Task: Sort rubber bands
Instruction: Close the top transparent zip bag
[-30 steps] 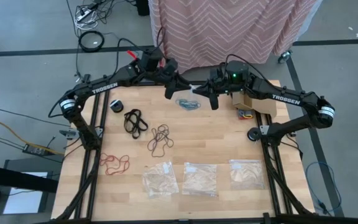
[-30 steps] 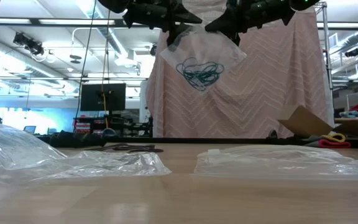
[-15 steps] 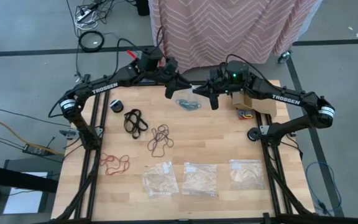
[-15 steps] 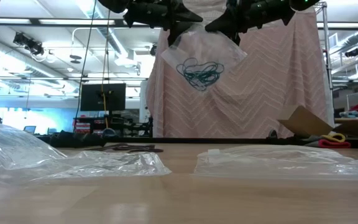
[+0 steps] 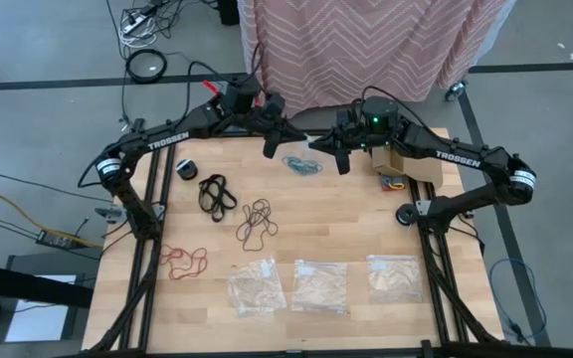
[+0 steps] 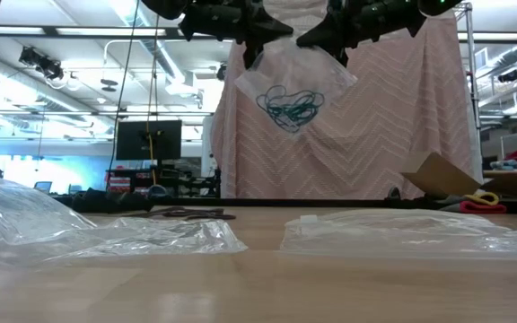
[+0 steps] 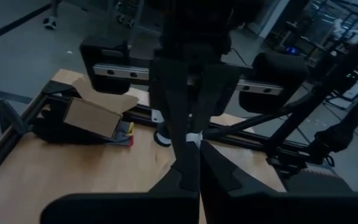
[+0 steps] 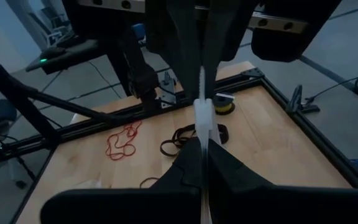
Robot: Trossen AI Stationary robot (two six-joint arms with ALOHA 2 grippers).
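A clear plastic bag [image 6: 287, 79] with a tangle of teal-blue rubber bands [image 6: 287, 105] inside hangs high over the table's far middle. My left gripper [image 6: 257, 38] is shut on its upper edge from the left, and my right gripper [image 6: 328, 36] is shut on it from the right. From above, the bag [image 5: 303, 164] shows below the two grippers [image 5: 288, 136] [image 5: 320, 145]. Black bands [image 5: 217, 192], dark brown bands [image 5: 255, 221] and red bands [image 5: 183, 261] lie loose on the wood. My left gripper pinches the bag's upper edge [image 7: 193, 137] between its two shut fingers, right beside my right gripper. The fingers come nearly level from the table's left. The bag hangs below them, clear of the table. My right gripper pinches the bag's upper edge [image 8: 202, 117] between its two shut fingers, right beside my left gripper. It comes nearly level from the table's right, facing the left gripper. The bag hangs below it with the bands sagging inside.
Three clear bags [image 5: 257, 286] [image 5: 320, 285] [image 5: 394, 276] lie in a row near the table's front edge. An open cardboard box [image 5: 398, 167] with coloured bands stands at the far right, and a small black roll [image 5: 187, 169] lies at the far left.
My left gripper has shut on the bag's upper edge beside my right gripper, without moving away. The bag has stayed hanging in the same place.
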